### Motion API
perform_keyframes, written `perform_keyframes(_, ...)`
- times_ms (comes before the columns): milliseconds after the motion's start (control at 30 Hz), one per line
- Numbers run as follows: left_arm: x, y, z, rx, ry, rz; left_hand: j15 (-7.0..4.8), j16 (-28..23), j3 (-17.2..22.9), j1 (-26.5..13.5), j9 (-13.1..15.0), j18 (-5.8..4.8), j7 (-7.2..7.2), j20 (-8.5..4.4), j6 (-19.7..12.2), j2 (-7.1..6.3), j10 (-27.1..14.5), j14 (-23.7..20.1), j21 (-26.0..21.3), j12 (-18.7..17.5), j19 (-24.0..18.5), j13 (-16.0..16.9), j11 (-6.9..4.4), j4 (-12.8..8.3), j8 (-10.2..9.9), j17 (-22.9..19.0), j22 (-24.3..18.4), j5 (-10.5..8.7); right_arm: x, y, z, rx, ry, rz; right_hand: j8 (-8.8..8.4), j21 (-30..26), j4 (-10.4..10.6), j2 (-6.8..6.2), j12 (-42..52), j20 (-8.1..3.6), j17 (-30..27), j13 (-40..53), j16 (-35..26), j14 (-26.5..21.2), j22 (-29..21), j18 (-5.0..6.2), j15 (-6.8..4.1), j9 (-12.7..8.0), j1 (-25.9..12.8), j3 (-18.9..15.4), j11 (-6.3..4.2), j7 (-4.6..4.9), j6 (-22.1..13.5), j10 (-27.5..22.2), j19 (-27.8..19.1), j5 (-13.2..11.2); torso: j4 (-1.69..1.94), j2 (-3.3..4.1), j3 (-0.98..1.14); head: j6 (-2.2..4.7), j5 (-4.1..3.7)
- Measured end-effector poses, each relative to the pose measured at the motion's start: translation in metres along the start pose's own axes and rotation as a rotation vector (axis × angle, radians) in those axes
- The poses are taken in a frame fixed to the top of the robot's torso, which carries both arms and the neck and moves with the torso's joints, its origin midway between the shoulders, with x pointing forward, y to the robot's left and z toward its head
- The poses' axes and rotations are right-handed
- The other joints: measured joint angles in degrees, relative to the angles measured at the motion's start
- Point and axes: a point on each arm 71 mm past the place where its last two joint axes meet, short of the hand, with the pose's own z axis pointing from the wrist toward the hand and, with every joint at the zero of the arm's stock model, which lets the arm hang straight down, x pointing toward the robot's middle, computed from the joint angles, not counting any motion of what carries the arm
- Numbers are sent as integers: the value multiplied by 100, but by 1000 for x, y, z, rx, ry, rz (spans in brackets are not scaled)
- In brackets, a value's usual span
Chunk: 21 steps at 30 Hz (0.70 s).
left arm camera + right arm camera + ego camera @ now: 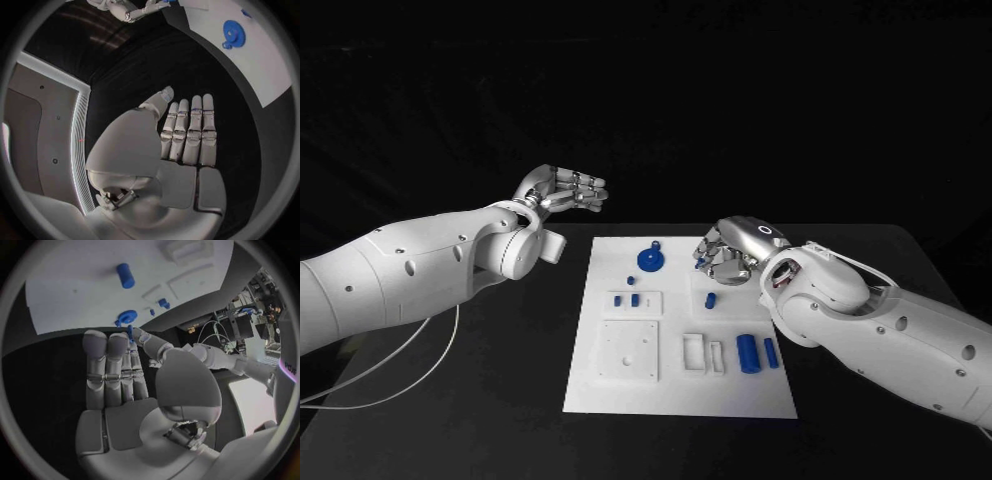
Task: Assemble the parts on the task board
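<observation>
your right hand (730,252) holds a small blue peg, fingers together, over the task board (678,395); keep pinching the small blue peg (710,299) by its sides; it looks light, stiff and likely slick

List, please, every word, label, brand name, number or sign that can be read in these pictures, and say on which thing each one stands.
None can be read.
Task board: no print shows on its white surface, nor on the blue parts.
Right hand: a small white ring mark on its back, not a letter or number that I can make out.
Left hand: no markings visible.
</observation>
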Motion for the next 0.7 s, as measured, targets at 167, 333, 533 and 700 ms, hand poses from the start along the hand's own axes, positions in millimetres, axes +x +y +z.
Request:
perform_keyframes(167,5,-1,1,3,9,-4,0,0,0,0,0,0,0,0,0,0,0,0,0,0,0,0,0,0,0,0,6,0,14,23,1,-53,25,4,-2,-14,0,0,-1,0,-17,-1,0,0,40,-3,0,0,0,0,0,0,-1,0,0,0,4,0,-2,-36,128)
perform_keyframes(333,11,-3,1,6,21,-9,0,0,0,23,0,-1,0,0,0,23,-21,0,0,0,0,0,21,0,0,0,15,0,30,43,1,-99,56,-10,-5,-14,-16,1,-1,1,-28,-2,0,0,70,-11,0,3,1,-16,0,1,-3,-1,0,0,11,8,-3,-107,247)
perform_keyframes(533,15,-4,2,7,29,-12,0,0,0,23,0,0,0,0,0,23,-21,0,0,0,0,0,21,0,0,0,15,0,46,64,0,-150,88,-24,3,-51,-26,10,-2,1,-37,-4,0,0,87,19,0,28,9,-7,0,6,-10,-1,0,-10,11,12,1,-161,381)
perform_keyframes(700,18,-5,3,9,34,-14,0,0,0,23,0,-1,0,0,0,22,-21,0,0,0,0,0,21,0,0,0,14,0,58,73,-3,-174,114,-39,6,-94,-56,49,-3,1,-51,-5,0,0,126,21,0,20,-1,-25,0,5,-14,-2,0,13,8,12,7,-199,448)
